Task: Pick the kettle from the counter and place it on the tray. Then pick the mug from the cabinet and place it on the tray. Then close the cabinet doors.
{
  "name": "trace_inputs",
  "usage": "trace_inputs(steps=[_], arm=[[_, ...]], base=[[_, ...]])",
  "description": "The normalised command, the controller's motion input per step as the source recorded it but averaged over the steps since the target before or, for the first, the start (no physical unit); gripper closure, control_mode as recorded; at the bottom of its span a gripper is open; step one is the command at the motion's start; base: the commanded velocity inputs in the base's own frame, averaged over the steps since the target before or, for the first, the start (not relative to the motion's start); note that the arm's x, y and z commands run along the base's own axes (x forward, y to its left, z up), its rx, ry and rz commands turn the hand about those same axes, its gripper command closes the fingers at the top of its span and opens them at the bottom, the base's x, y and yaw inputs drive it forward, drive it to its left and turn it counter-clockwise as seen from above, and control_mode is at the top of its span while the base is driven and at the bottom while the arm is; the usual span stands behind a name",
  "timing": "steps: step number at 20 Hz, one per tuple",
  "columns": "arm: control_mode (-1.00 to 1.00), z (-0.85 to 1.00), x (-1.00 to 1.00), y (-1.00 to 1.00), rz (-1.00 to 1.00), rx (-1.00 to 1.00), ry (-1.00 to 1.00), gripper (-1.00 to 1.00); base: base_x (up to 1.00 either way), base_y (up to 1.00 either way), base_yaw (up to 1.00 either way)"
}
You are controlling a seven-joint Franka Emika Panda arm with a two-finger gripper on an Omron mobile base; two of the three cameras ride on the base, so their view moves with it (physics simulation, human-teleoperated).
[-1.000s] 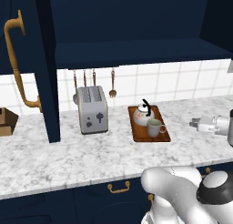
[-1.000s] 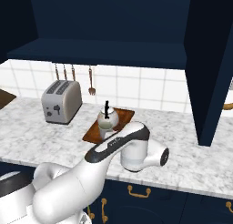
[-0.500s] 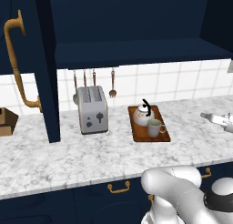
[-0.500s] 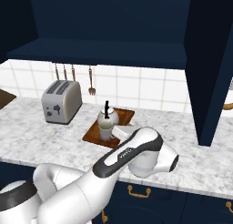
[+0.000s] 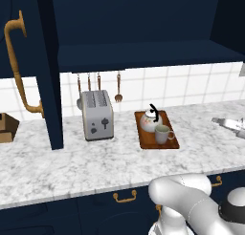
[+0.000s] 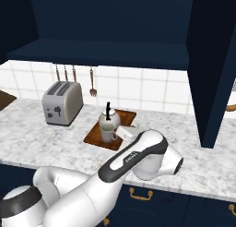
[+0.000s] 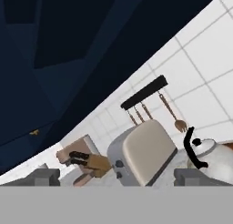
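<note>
Kettle (image 5: 150,120) and mug (image 5: 162,133) inside tray (image 5: 145,140) rim

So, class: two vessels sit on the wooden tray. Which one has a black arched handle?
The kettle, the round white one at the back of the tray. The mug in front is grey-beige with a side loop handle.

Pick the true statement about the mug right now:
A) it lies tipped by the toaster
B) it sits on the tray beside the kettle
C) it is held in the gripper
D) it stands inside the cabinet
B: the mug stands upright on the tray, right in front of the kettle.
</note>
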Motion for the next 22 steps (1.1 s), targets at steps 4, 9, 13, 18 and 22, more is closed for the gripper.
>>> trace_inputs(steps=[4, 9, 13, 18, 22], arm=[[-1.00, 0.21, -0.07, -0.43, 0.00, 0.33, 0.02, -1.00], [-1.00, 0.32, -0.18, -0.32, 0.00, 0.30, -0.03, -1.00], [-1.00, 0.00, 0.00, -0.03, 0.00, 0.03, 0.00, -1.00], [-1.00, 0.22, -0.10, -0.30, -0.01, 0.21, -0.02, -1.00], [-1.00, 0.47, -0.08, -0.49, -0.06, 0.38, -0.01, -1.00]], base=[[0.00, 0.00, 0.00], [0.00, 0.00, 0.00], [0.00, 0.00, 0.00], [0.00, 0.00, 0.00], [0.00, 0.00, 0.00]])
